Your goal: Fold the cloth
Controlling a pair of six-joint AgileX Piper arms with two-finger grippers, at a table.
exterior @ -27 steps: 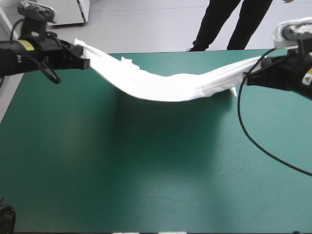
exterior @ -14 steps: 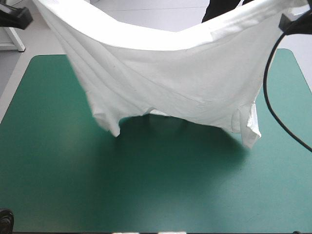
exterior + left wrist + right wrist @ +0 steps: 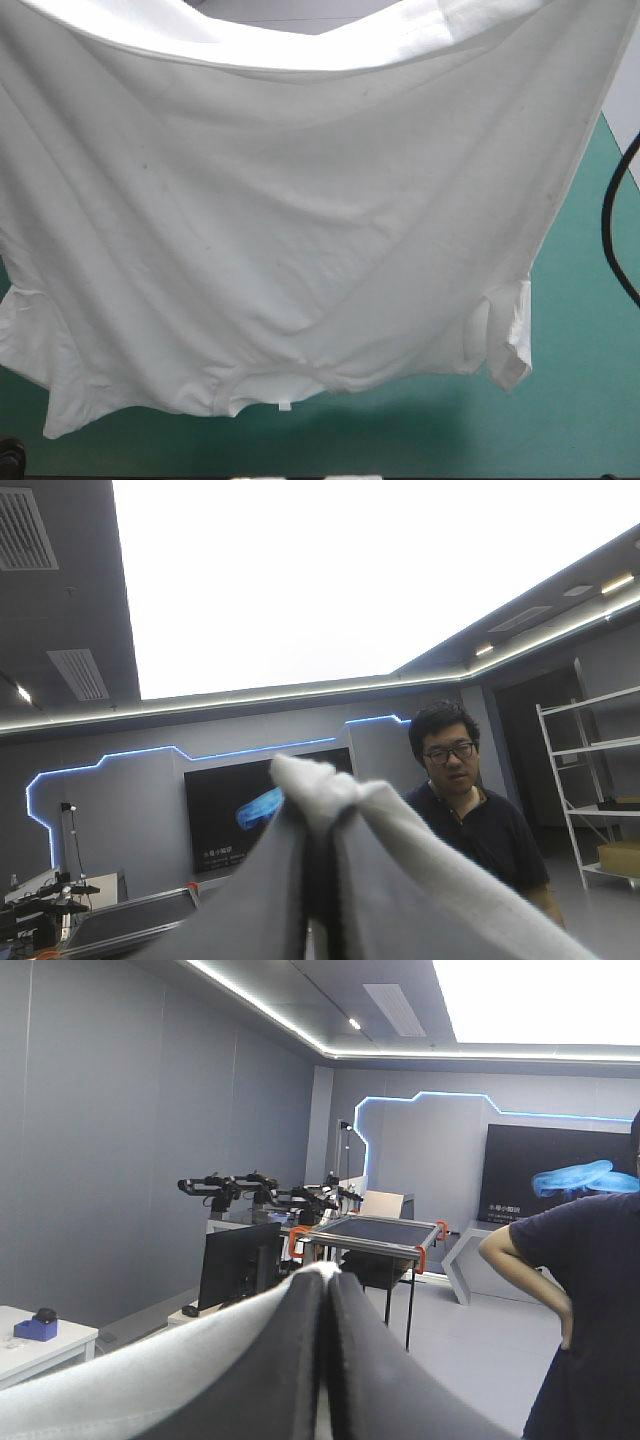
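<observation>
T-shirt (image 3: 300, 220) aloft, white collar tag (image 3: 284, 405) lowermost

Matt white cloth T-shirt (image 3: 300, 220); matt teal-green cover (image 3: 585, 330)

Lab: workbench (image 3: 370, 1230), monitor (image 3: 238, 1258), teal-green table (image 3: 585, 410).

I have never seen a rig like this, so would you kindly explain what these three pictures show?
This is a robot with two arms at a table, and its job is folding a garment. The high view looks down from above and behind. In it, the white short-sleeved T-shirt hangs lifted and spread, collar lowest, hiding most of the teal-green table cover. The other two pictures come from a camera on each wrist, and they look level into the room because the arms are raised. Each shows its own gripper up close. The left gripper and the right gripper are both pinched shut on the fabric, holding the shirt up between them.
</observation>
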